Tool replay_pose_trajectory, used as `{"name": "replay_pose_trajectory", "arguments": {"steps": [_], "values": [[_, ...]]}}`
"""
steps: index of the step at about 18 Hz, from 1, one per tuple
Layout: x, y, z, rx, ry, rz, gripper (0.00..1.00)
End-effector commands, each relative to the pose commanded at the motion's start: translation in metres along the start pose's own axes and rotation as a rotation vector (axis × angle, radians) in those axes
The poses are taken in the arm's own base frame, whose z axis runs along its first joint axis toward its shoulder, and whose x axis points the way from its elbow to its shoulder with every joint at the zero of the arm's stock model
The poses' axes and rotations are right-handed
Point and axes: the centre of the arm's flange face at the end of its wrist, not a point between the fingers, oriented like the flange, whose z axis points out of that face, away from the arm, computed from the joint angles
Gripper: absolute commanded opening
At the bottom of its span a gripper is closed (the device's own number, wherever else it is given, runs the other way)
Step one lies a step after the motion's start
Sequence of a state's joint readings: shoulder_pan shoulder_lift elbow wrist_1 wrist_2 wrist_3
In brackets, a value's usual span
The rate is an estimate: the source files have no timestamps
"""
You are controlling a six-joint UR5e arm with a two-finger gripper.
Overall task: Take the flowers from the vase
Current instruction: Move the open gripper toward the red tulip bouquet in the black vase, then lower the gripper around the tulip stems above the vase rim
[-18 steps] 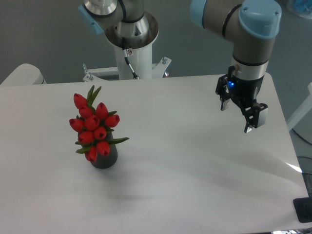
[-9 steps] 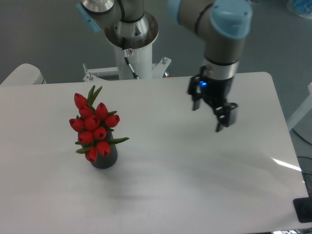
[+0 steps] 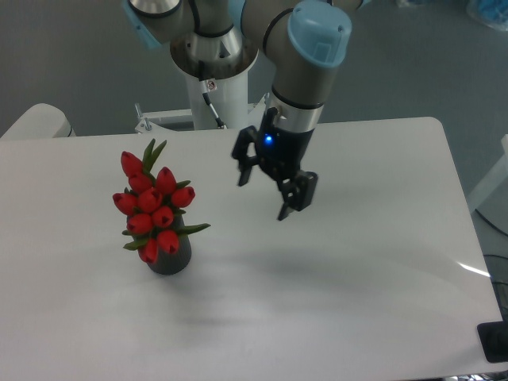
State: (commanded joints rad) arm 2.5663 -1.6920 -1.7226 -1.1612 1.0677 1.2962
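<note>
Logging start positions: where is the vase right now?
The vase stands on the left part of the white table, holding the red tulips, well left of the open claw.

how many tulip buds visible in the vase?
10 buds, one tight bunch above the vase at table left: three top, five mid, two low. More may hide behind.

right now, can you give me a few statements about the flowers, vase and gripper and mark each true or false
1. The flowers stand in the vase. True.
2. The gripper is shut on the flower stems. False: it is open, empty and off to the right of the bunch.
3. The vase lies tipped on its side. False: it stands upright on the table.
4. The tulip buds are red. True.
5. The gripper hangs directly above the vase. False: it hangs to the right of it.
</note>
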Motion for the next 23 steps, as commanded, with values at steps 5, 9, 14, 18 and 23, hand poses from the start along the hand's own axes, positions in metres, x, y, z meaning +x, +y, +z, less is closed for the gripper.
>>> {"name": "replay_pose_trajectory", "arguments": {"steps": [5,9,14,18,23], "values": [[0.02,0.031,0.017,0.083,0.068,-0.077,1.0],[0.041,0.046,0.025,0.171,0.11,-0.134,1.0],[0.062,0.037,0.032,0.39,0.176,-0.174,1.0],[0.073,0.034,0.036,0.425,0.114,-0.101,1.0],[0.074,0.03,0.042,0.435,0.109,-0.07,1.0]]}}
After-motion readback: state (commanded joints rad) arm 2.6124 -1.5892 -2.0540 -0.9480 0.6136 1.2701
